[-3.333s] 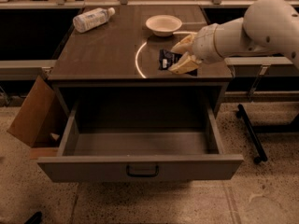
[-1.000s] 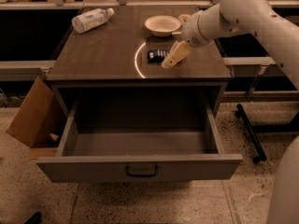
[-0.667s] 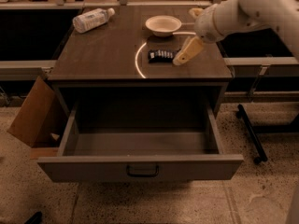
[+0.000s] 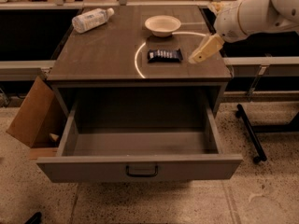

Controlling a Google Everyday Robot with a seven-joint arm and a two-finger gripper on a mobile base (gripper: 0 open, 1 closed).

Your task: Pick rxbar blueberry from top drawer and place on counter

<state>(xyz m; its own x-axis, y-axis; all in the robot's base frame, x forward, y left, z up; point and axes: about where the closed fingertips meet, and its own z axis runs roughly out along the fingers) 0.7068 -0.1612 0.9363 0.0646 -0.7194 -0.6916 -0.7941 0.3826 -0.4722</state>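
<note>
Camera view. rxbar blueberry [image 4: 164,55] lies flat on the counter [image 4: 103,50], toward the front edge, just in front of the white bowl [image 4: 162,25]. Top drawer [image 4: 140,167] stands pulled out. Placement looks done.

Handling, judged: light, thin, slick crinkly wrapper, a little pliable. Best taken from above across the short width at mid-length.

Arm enters from upper right, white forearm sloping down-left. Gripper [image 4: 204,49] hangs over the counter's right front, tip just beside the bar's right end, apparently apart from it. It carries nothing; it is fully open.
</note>
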